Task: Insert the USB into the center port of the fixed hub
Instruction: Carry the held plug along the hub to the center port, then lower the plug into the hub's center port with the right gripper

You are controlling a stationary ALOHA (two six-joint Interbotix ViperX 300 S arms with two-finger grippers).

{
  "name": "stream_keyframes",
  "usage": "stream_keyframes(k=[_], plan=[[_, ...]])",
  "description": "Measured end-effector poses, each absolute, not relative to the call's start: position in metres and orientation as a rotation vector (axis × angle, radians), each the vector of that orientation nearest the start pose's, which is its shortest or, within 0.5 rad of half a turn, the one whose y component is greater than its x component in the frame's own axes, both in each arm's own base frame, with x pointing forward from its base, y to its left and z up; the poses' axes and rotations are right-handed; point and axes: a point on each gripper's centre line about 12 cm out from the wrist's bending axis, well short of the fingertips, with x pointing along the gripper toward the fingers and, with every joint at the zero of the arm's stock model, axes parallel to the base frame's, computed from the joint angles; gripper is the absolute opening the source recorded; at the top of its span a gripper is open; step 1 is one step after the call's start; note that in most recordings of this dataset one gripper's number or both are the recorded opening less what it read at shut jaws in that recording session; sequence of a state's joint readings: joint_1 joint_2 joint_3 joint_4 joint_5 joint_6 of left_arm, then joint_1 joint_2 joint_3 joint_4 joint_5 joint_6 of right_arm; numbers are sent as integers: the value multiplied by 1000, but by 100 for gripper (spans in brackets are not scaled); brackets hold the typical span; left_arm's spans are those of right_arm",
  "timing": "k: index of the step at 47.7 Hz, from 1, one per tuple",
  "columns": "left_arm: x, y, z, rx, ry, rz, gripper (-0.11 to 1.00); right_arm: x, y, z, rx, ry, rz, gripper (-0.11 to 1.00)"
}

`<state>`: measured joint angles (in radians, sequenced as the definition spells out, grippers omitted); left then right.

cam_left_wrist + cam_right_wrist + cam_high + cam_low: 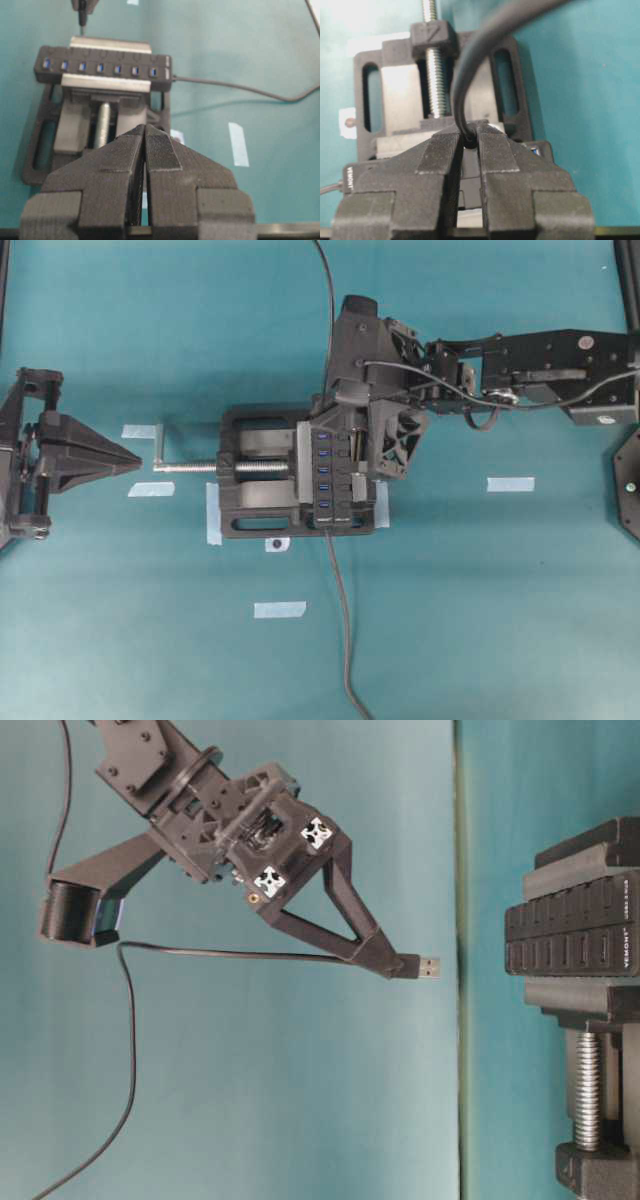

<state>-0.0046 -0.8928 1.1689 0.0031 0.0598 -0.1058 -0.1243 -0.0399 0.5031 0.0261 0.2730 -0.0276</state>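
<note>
Your right fingers were squeezed on the USB, its metal tip sticking out toward the fixed hub, so it could slide in. Your left fingers were closed, empty.

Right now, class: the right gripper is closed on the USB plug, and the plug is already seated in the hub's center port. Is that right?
Not quite. The right gripper is closed on the USB plug, but the plug is not seated: the table-level exterior view shows a clear gap of teal background between the plug's metal tip and the hub clamped in the vise.
</note>
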Motion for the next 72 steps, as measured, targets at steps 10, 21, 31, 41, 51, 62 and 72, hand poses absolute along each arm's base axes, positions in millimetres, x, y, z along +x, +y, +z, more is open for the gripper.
stream_keyframes(k=[10,21,31,41,51,62,72], plan=[[204,-1,242,-101,333,13,0,401,-46,216,42,737,-103,9],[204,-1,241,-100,334,13,0,401,-42,216,40,737,-95,9],[204,-1,241,-103,334,13,0,401,-39,214,55,741,-94,9],[204,-1,241,-103,334,13,0,398,-36,209,70,753,-94,9],[204,-1,241,-103,334,13,0,396,-35,205,71,760,-93,9],[204,-1,241,-103,336,13,0,399,-36,195,65,779,-94,9],[204,-1,241,-103,336,13,0,400,-37,184,49,806,-92,9]])
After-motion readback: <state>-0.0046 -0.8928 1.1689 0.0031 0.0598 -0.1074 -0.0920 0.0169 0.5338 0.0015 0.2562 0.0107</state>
